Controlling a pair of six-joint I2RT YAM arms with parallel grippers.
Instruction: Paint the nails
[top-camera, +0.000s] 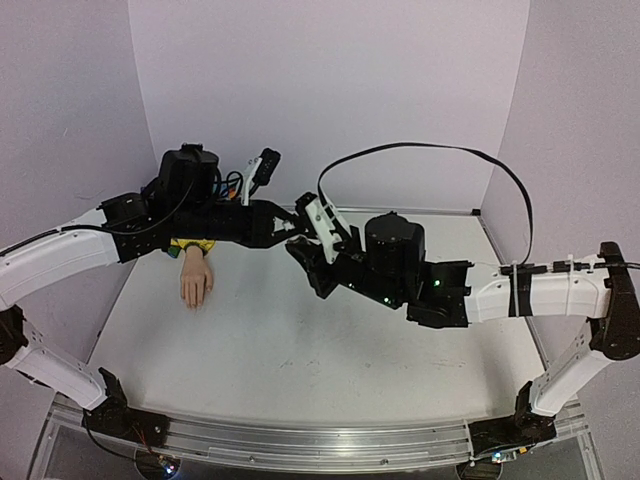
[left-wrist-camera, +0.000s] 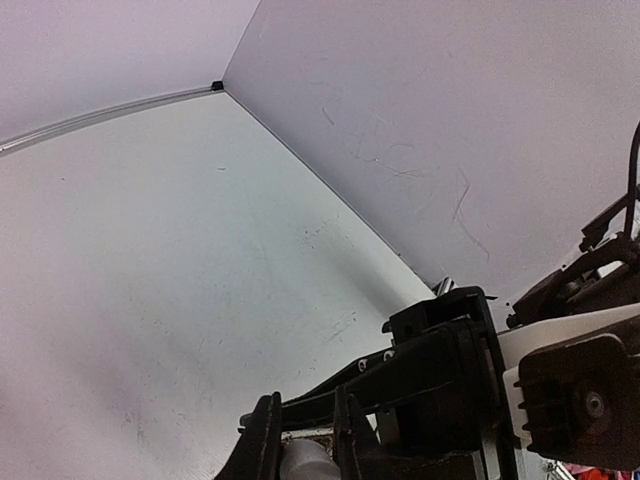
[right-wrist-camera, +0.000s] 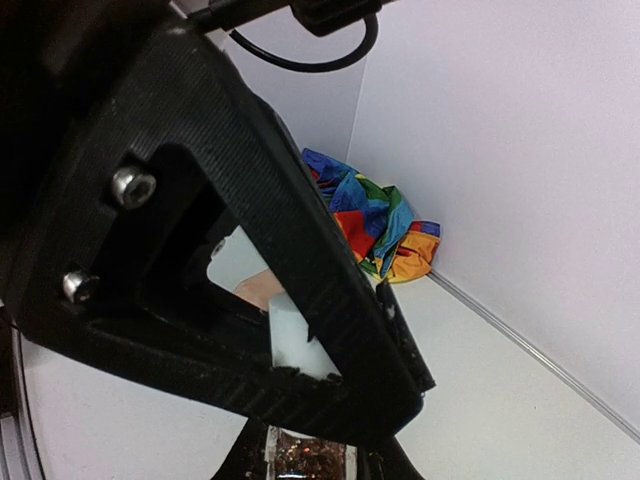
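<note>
At the far left the mannequin hand (top-camera: 196, 278) lies flat, its nails (top-camera: 192, 301) pointing near and its rainbow sleeve (right-wrist-camera: 375, 225) bunched by the far wall. At centre the left gripper (left-wrist-camera: 304, 430) is clamped on the white cap (right-wrist-camera: 298, 340) of a small bottle (right-wrist-camera: 305, 450) with glittery dark contents. The right gripper (right-wrist-camera: 310, 466) pinches the bottle itself. Bare table (top-camera: 300, 350) spreads near and right.

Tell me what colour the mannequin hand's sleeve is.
Multicoloured sleeve: red, blue, green, yellow and orange patches. Clearest in the right wrist view.

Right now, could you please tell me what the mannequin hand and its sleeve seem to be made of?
The mannequin hand is probably moulded plastic or rubber, matte: uniform pale skin tone, smooth surface. The sleeve is likely fabric: it bunches in soft folds, with bright colour patches.
</note>
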